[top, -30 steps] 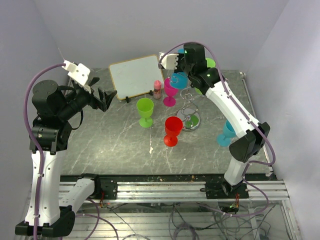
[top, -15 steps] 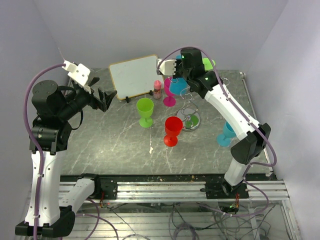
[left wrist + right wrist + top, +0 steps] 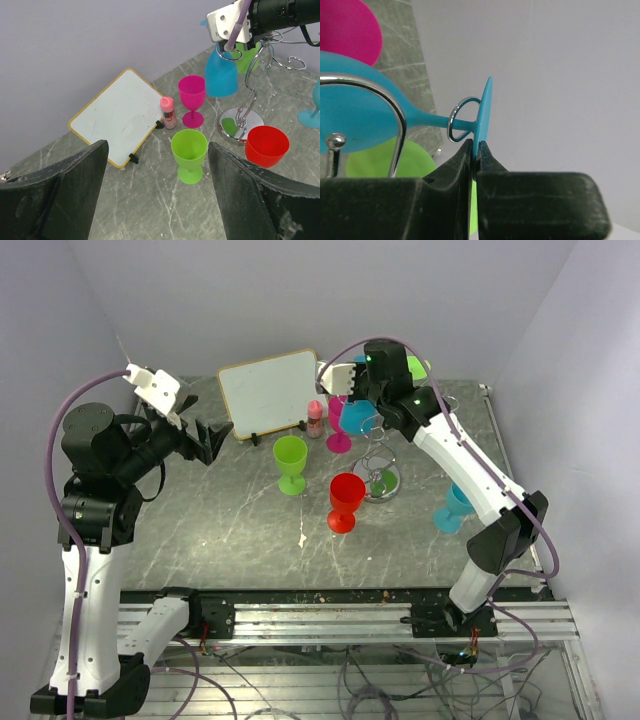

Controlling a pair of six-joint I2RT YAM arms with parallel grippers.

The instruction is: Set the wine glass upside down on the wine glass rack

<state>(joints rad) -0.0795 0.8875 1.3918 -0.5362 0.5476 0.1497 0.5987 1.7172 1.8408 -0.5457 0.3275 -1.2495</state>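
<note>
Your right fingers (image 3: 472,157) are pinched tight on the rim of the foot of the blue wine glass (image 3: 357,418). The glass hangs upside down with its bowl pointing at the table (image 3: 220,530), over the far side and right of the middle. In the right wrist view, a small wire loop of the rack (image 3: 380,468) sits around the stem just under the foot, and a bigger wire arch crosses in front of the bowl. The rack's round shiny base stands on the table between the red glass (image 3: 347,498) and a second blue glass (image 3: 452,508) near the right edge. A pink glass (image 3: 340,422) stands just left of the hanging bowl.

Your left fingers (image 3: 218,438) are spread wide and hold nothing. They hover above the left part of the table, near the white board (image 3: 270,390), with a green glass (image 3: 189,150) in front of them.
</note>
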